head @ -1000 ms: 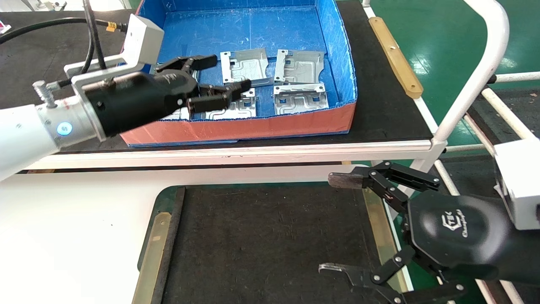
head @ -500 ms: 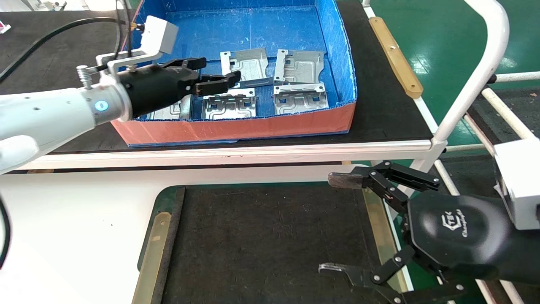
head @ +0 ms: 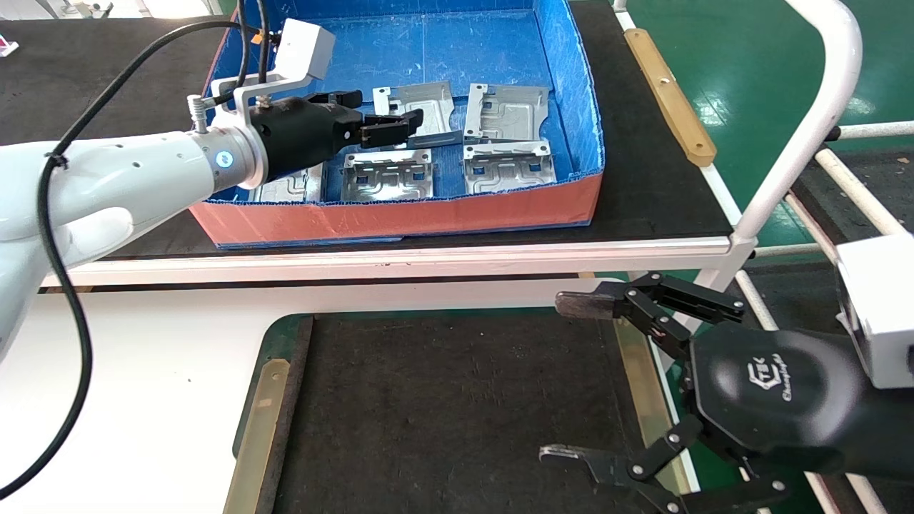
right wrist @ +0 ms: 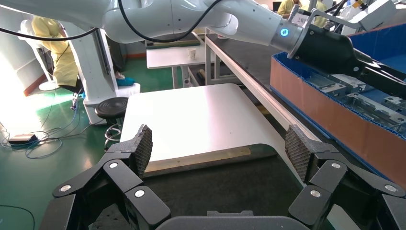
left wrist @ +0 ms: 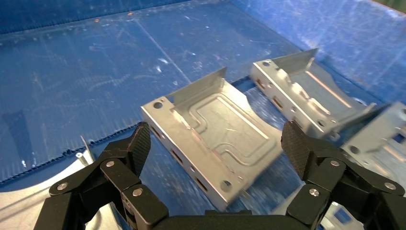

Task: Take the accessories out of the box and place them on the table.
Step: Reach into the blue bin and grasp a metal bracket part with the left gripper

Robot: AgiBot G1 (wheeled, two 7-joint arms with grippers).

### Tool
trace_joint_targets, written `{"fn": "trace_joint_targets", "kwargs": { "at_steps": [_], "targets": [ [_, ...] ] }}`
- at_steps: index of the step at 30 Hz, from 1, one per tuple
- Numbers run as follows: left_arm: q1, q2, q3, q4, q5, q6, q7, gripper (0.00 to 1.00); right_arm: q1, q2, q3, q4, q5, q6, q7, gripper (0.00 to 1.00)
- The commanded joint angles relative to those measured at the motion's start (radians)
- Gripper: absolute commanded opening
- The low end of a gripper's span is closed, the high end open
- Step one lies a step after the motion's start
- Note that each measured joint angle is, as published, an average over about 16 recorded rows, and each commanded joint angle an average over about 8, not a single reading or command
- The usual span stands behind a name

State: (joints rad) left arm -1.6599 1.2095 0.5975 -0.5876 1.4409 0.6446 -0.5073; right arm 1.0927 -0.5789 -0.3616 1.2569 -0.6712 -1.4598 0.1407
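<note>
Several silver plates lie in the near half of the blue box (head: 400, 214), which has an orange front wall. My left gripper (head: 382, 111) is open and empty, low inside the box over the back-left plate (head: 421, 106). In the left wrist view that plate (left wrist: 225, 122) lies between the open fingers (left wrist: 139, 143) of the left gripper (left wrist: 216, 143), untouched. Other plates lie at the back right (head: 508, 111), front right (head: 508, 168) and front middle (head: 389, 177). One more (head: 289, 187) is partly hidden under the arm. My right gripper (head: 564, 378) is open and empty over the right edge of the table's dark mat (head: 443, 400).
The box stands on a black-matted bench with a white front rail (head: 428, 253). A tan strip (head: 668, 93) lies on the bench, right of the box. A white tube frame (head: 821, 107) rises at the right. The table's white top (head: 143, 371) extends to the left.
My left arm has reached farther into the box, and its open gripper has moved back to the back-left plate. The right arm has not moved.
</note>
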Motion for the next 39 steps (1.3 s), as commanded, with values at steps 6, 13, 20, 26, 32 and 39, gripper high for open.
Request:
{"fn": "trace_joint_targets", "kwargs": {
  "at_steps": [6,13,20,26,32,39],
  "targets": [
    [-0.015,0.025,0.024,0.027,0.042,-0.039,-0.044,1.0,0.0,0.0,0.0,0.0,0.0,0.0,0.0,1.0],
    [-0.018,0.037,0.041,0.048,0.069,-0.053,-0.08,1.0,0.0,0.0,0.0,0.0,0.0,0.0,0.0,1.0],
    [-0.019,0.041,0.051,0.062,0.084,-0.067,-0.102,0.75,0.0,0.0,0.0,0.0,0.0,0.0,0.0,1.0],
    [-0.02,0.042,0.052,0.067,0.087,-0.072,-0.106,0.0,0.0,0.0,0.0,0.0,0.0,0.0,0.0,0.82],
    [-0.019,0.04,0.051,0.064,0.086,-0.069,-0.104,0.0,0.0,0.0,0.0,0.0,0.0,0.0,0.0,0.07],
    [-0.018,0.04,0.051,0.063,0.085,-0.067,-0.103,0.0,0.0,0.0,0.0,0.0,0.0,0.0,0.0,0.0]
  ]
}}
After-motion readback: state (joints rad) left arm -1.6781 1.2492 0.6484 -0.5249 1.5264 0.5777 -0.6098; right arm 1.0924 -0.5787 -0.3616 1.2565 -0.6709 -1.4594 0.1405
